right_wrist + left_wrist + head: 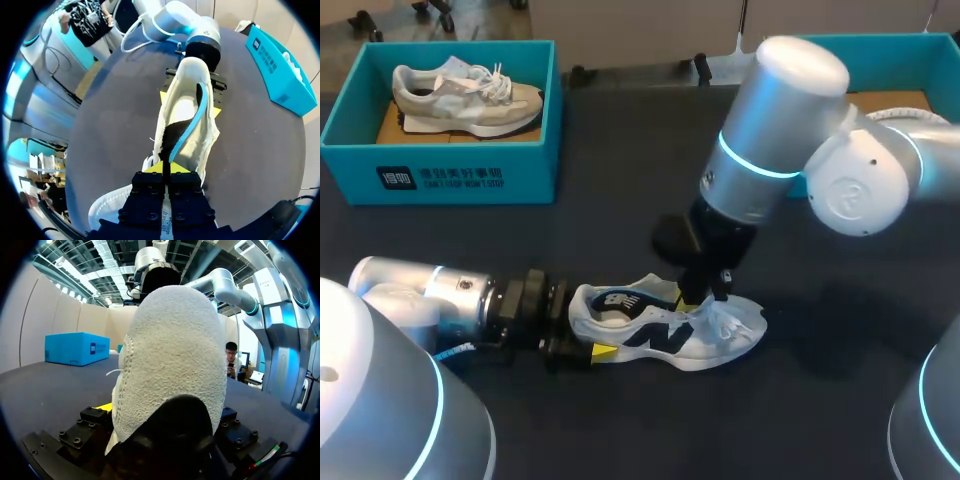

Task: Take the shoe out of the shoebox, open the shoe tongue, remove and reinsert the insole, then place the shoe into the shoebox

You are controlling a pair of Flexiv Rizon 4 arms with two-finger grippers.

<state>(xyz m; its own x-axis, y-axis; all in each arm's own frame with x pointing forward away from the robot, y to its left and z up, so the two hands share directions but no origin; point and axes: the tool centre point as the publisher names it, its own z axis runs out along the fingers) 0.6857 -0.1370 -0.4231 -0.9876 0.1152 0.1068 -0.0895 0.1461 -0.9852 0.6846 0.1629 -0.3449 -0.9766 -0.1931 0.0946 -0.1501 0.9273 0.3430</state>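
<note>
The dark grey table (840,400) spreads under both arms. Nearest the robot, the left gripper (582,325) clamps the heel of a white mesh sneaker with a dark side logo (665,330), which rests on the table, toe pointing right. Over its laces, the right gripper (705,297) has its yellow tips pinched together on a black, blue-edged piece (187,127) rising from the shoe's opening. Farther back at the left stands a teal cardboard shoebox (440,170) holding a grey and beige sneaker (465,98).
</note>
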